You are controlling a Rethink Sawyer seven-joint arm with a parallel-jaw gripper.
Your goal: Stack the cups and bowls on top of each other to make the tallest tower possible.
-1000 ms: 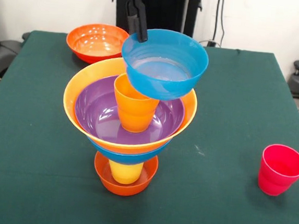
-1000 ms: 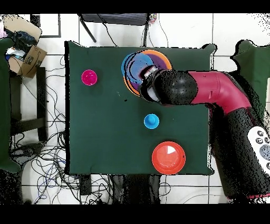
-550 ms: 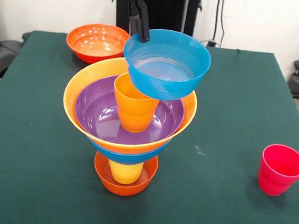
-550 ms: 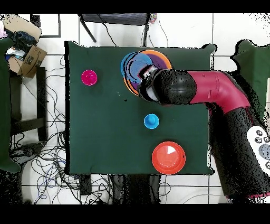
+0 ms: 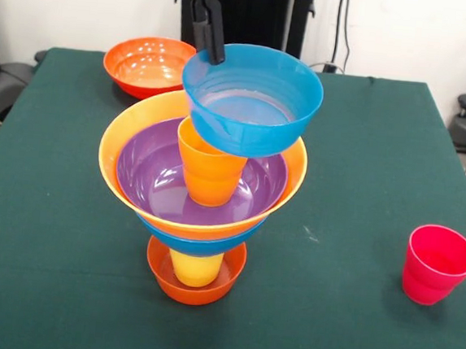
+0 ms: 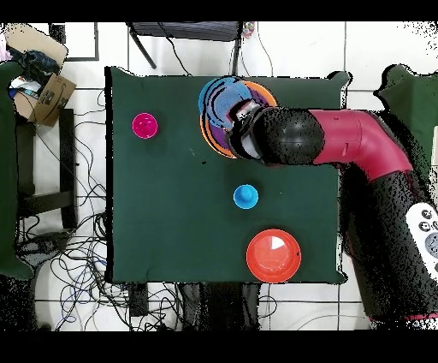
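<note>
- Right now the tool (image 5: 208,38) is pinched on the back rim of the teal-blue bowl (image 5: 252,99), so it is clamped on that bowl.
- The teal-blue bowl is tipped a little and sits over the orange cup (image 5: 209,172). I cannot tell if the two touch.
- The orange cup stands upright in the middle of the purple bowl (image 5: 155,180).
- The purple bowl sits inside the big light orange bowl (image 5: 117,144).
- A big blue bowl (image 5: 198,243) peeks out just under the light orange one.
- Below that is a yellow cup (image 5: 195,268), and it stands in a small red-orange bowl (image 5: 159,273) on the green table (image 5: 48,232).
- All of these make the tower (image 5: 202,196), near the middle of the table.
- A pinkish red cup (image 5: 437,264) stands alone on the table, well apart from the tower.
- A bigger red-orange bowl (image 5: 145,65) sits by itself near the table's far edge.
- From above, a blue cup (image 6: 245,197) sits on the table between the tower and the bigger red-orange bowl.
- From above, the red and black arm (image 6: 342,150) covers part of the tower.
</note>
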